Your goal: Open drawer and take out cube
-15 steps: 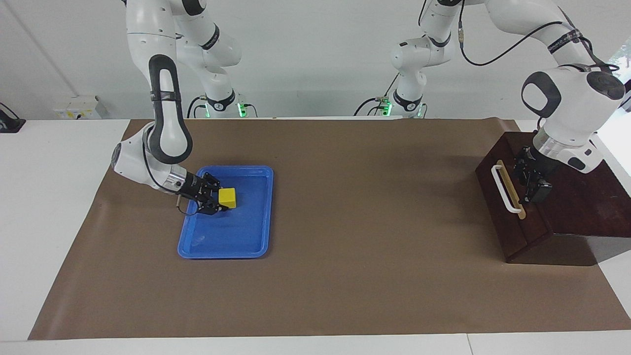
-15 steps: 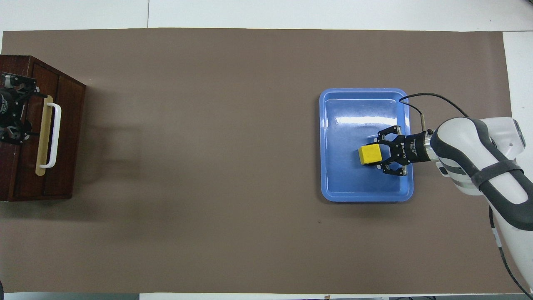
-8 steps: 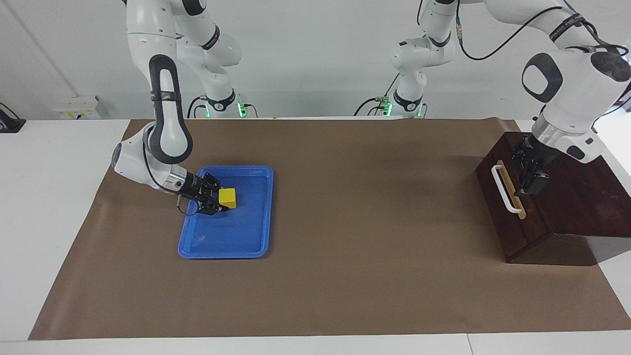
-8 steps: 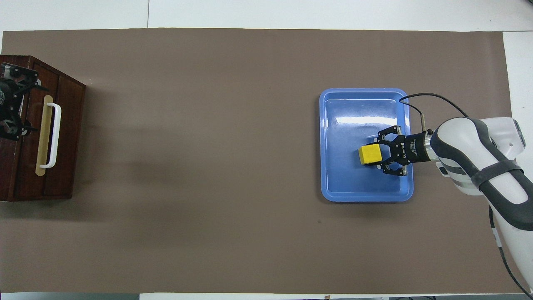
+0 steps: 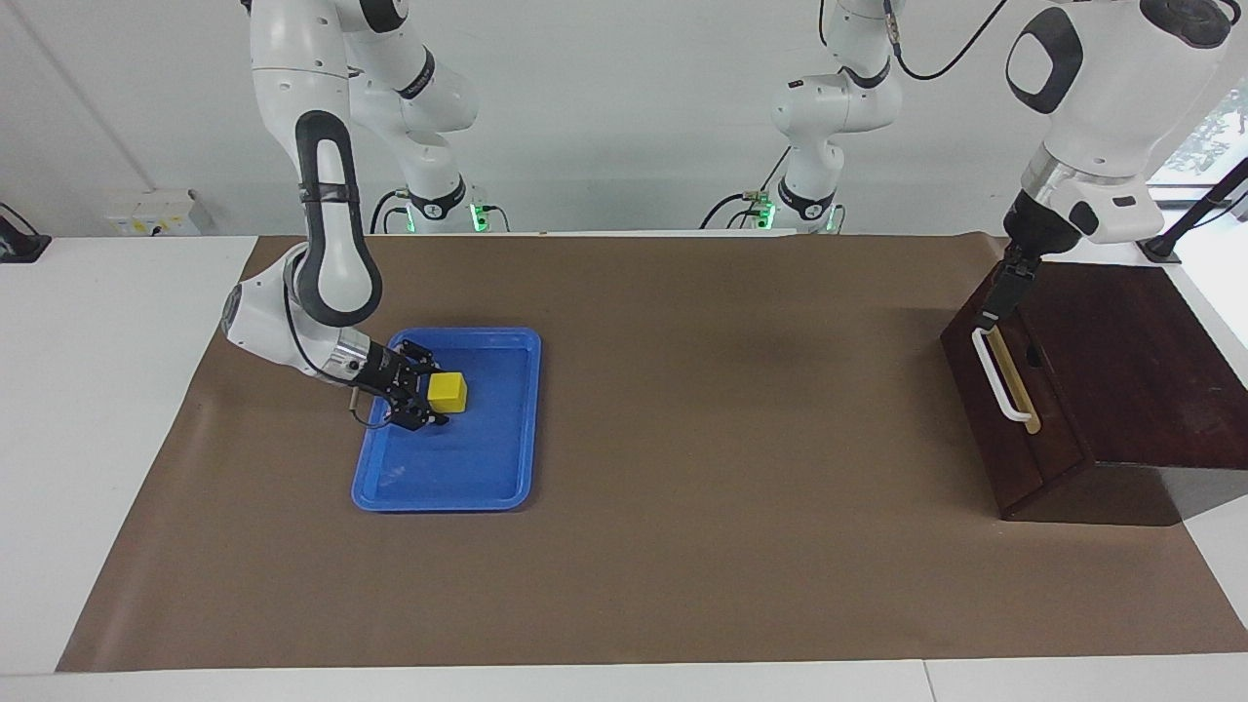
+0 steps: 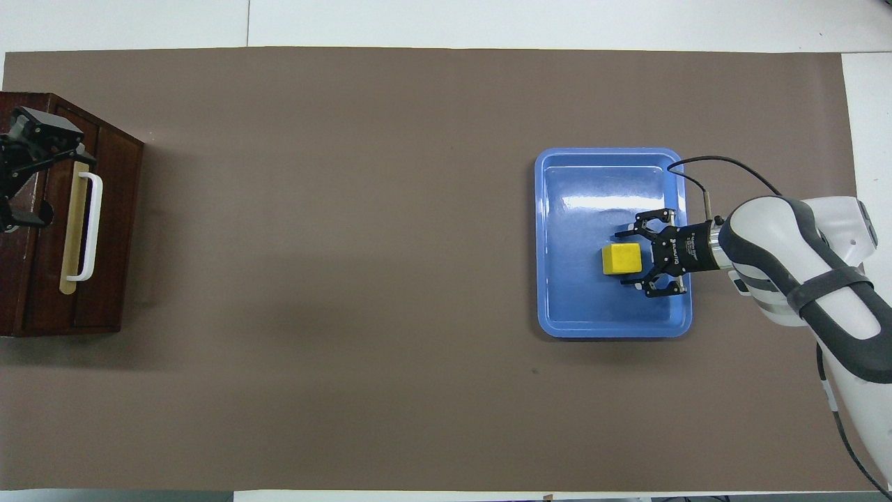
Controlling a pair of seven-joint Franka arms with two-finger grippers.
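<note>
The yellow cube (image 5: pixel 448 392) (image 6: pixel 621 259) rests in the blue tray (image 5: pixel 487 478) (image 6: pixel 606 178) toward the right arm's end of the table. My right gripper (image 5: pixel 434 395) (image 6: pixel 624 259) is low in the tray and open. Its fingertips stand on either side of the cube with a gap to each face. The drawer (image 5: pixel 985 419) (image 6: pixel 115 209) sits shut in the dark wooden cabinet (image 5: pixel 1121 361), its white bar handle (image 5: pixel 999 375) (image 6: pixel 90 226) free. My left gripper (image 5: pixel 990 314) (image 6: pixel 35 174) hangs open in the air over the cabinet's front edge, above the handle.
A brown mat (image 5: pixel 731 439) covers most of the white table. The cabinet stands at the left arm's end of the mat, its front facing the tray. The tray holds only the cube.
My right gripper has opened and let go of the cube, which now sits in the tray. My left gripper has risen from the cabinet top.
</note>
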